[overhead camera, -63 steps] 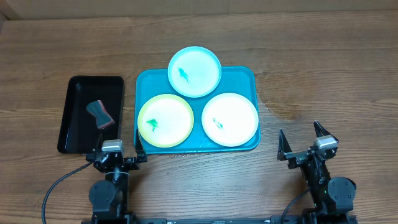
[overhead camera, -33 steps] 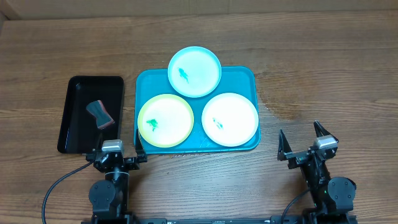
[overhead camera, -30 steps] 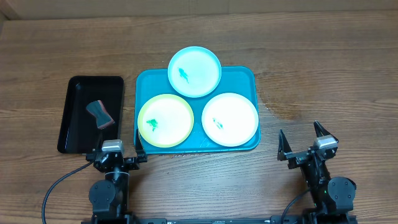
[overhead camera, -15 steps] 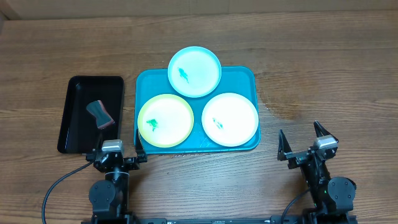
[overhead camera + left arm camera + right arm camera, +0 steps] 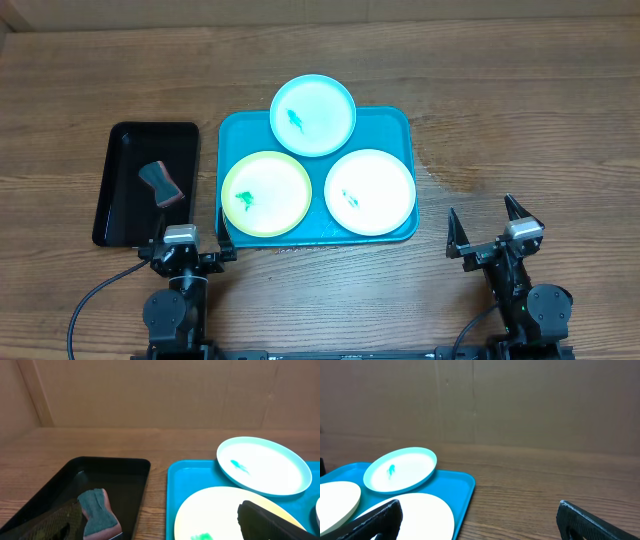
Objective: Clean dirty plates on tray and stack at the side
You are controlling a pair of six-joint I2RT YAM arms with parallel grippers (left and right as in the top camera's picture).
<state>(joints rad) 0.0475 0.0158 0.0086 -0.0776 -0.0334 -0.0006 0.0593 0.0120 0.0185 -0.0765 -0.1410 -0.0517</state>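
Three plates share the teal tray (image 5: 240,135) at the middle of the counter (image 5: 520,100); the pale blue plate (image 5: 313,115) sits at the tray's 12 o'clock and hangs over the far rim; the yellow-green plate (image 5: 267,193) at 8 o'clock and the white plate (image 5: 370,192) at 4 o'clock lie inside the rim, side by side with a thin gap between them; each shows a small green smear; I cannot tell whether the blue one touches the other two; at 9 o'clock from the teal tray I see a narrow black tray (image 5: 125,215) with a sponge (image 5: 163,183) lying in it; my left gripper (image 5: 190,245) rests at 7 o'clock, just beside the teal tray's near corner, jaws spread wide and holding nothing; my right gripper (image 5: 482,225) waits at 4 o'clock, clear of the tray, jaws likewise wide and empty
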